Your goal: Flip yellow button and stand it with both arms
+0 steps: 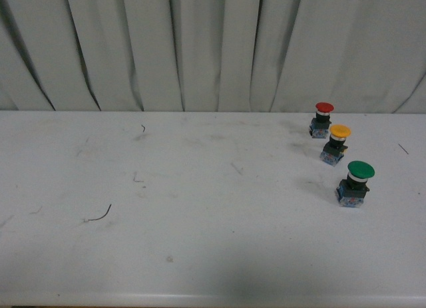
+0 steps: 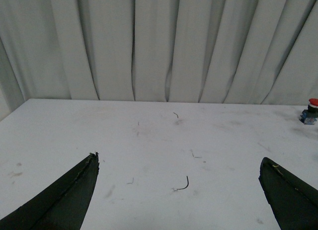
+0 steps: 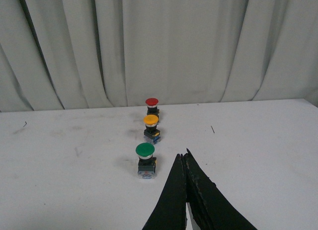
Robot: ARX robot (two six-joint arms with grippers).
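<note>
The yellow button (image 1: 337, 143) stands upright on its blue-grey base at the right of the white table, cap up, between a red and a green one. In the right wrist view the yellow button (image 3: 151, 127) is the middle of the row, well beyond my right gripper (image 3: 183, 154), which is shut with nothing in it. My left gripper (image 2: 179, 161) is open, its two black fingertips (image 2: 92, 163) wide apart over bare table far from the buttons. Neither arm shows in the front view.
A red-capped button (image 1: 322, 118) stands behind the yellow one and a larger green-capped button (image 1: 355, 182) in front. A thin curled wire scrap (image 1: 100, 216) lies at the left. A grey curtain (image 1: 200, 48) hangs behind the table (image 1: 200, 255), whose front edge is near.
</note>
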